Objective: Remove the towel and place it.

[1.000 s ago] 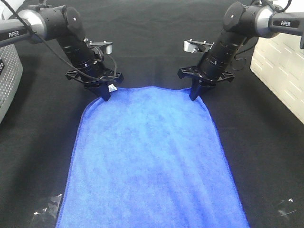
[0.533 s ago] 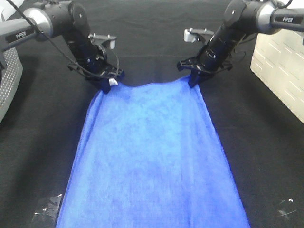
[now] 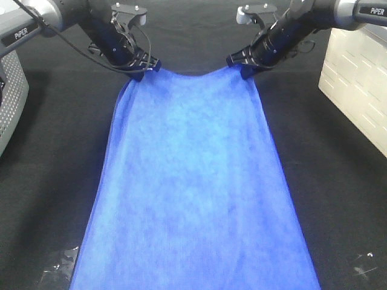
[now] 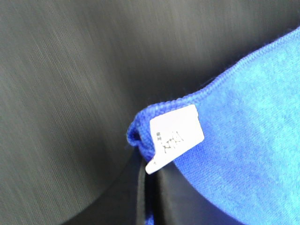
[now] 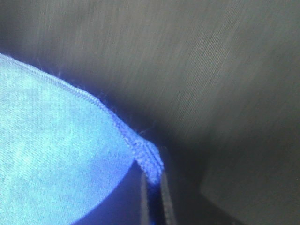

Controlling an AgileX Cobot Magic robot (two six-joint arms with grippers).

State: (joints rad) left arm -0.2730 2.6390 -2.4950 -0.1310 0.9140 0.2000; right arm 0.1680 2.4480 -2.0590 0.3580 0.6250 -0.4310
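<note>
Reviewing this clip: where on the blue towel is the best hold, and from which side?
The two far corners of the towel, from its far edge. The left gripper and right gripper are shut on them, so the cloth hangs spread between them; the tag marks the left corner.

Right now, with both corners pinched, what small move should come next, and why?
Probably raise both arms together: the left gripper and right gripper each clamp a far corner of the towel, but most of it lies on the black cloth.
</note>
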